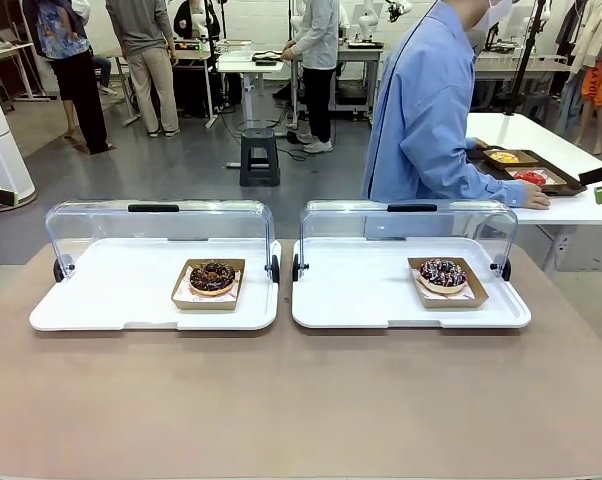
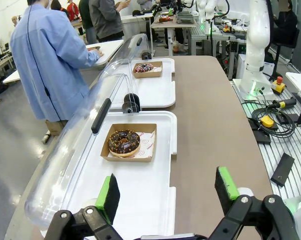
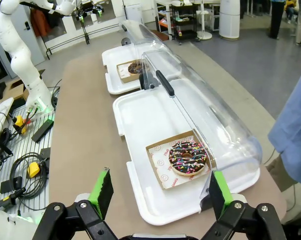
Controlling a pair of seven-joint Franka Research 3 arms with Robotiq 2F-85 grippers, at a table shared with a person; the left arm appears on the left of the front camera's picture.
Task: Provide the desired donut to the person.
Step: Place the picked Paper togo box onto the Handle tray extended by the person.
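- Donuts were seen on two white trays set side by side on the brown table [image 1: 301, 400]: a chocolate donut [image 1: 212, 276] in a cardboard tray on the left tray [image 1: 101, 300], and a sprinkled donut [image 1: 442, 273] in a cardboard tray on the right tray [image 1: 361, 300].
- Each tray's clear domed lid [image 1: 159, 222] was seen swung back to the far side, so both donuts lay uncovered.
- The left gripper [image 2: 168, 192] was held with its jaws spread wide and nothing between them, above the near end of the left tray.
- From that gripper, the chocolate donut [image 2: 123, 142] lay ahead and slightly toward its left finger, well apart from both green pads [image 2: 104, 196]; the sprinkled donut [image 2: 144, 67] was seen much farther ahead.
- The right gripper [image 3: 158, 192] was likewise held wide open and empty, above the near edge of the right tray [image 3: 140, 120].
- From that gripper, the sprinkled donut [image 3: 188, 157] lay just ahead, nearer its right finger, untouched by either pad; the chocolate donut [image 3: 136, 66] was seen far ahead on the other tray.
- The person [image 1: 426, 110] in the light blue shirt was seen at the far side of the table, turned toward a side table [image 1: 541, 150], with one hand [image 1: 534, 198] resting by a dark tray [image 1: 541, 170] of other donuts.
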